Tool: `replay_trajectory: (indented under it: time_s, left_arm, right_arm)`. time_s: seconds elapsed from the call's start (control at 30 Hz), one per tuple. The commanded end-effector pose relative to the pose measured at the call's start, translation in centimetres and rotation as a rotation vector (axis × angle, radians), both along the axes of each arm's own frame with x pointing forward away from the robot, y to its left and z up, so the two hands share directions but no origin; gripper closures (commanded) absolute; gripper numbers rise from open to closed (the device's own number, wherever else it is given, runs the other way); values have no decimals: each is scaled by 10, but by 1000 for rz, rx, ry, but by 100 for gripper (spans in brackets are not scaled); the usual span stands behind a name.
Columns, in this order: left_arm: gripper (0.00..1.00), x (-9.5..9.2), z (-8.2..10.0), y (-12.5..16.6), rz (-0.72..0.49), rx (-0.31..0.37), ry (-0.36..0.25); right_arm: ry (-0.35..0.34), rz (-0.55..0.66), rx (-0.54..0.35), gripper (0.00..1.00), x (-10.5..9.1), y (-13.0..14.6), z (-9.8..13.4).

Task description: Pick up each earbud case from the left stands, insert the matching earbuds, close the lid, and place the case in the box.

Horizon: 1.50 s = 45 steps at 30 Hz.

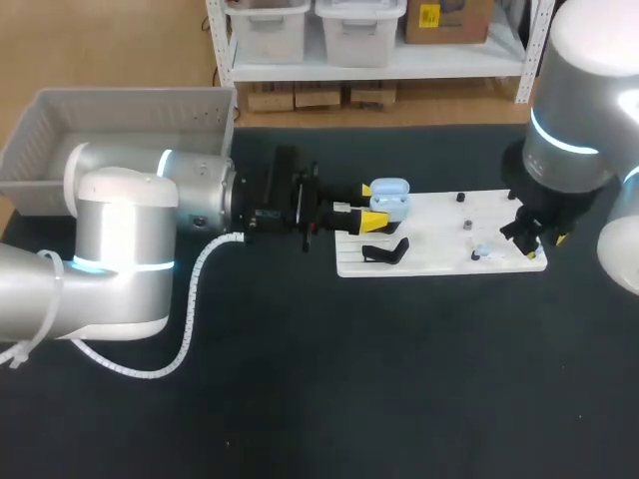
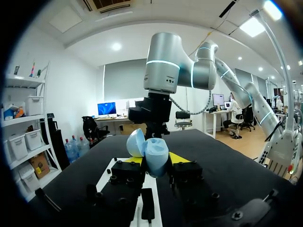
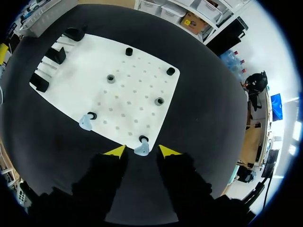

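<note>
While left claw [image 1: 372,206] clamps pale-blue case [image 2: 157,160], upright, lid [image 2: 136,143] swung open, right claw [image 3: 142,150] spread around earbud [image 3: 141,151]

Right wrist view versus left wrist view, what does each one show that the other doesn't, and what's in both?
Only the right wrist view: two earbuds by pegs, one lying between the tips of the open right end effector, plus black stands. Only the left wrist view: the open case gripped in the left end effector, with the right arm beyond it. Both: the white board.
</note>
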State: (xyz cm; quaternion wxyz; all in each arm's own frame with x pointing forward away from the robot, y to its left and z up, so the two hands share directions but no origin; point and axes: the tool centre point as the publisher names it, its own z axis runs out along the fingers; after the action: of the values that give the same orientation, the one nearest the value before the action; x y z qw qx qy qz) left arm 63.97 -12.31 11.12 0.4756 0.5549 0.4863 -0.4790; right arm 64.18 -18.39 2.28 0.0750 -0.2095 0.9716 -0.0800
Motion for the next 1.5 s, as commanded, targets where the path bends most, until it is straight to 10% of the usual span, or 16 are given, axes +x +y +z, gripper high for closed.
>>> replay_trajectory:
  time_s: [0.03, 1.5]
  left_arm:
    - [100, -1, -1, 0, 5, -3, -3]
    - [100, -1, -1, 0, 5, -3, -3]
  right_arm:
    - [-12, -4, 0, 63, -2, 0, -2]
    - [-27, -8, -25, 68, 1, 1, -11]
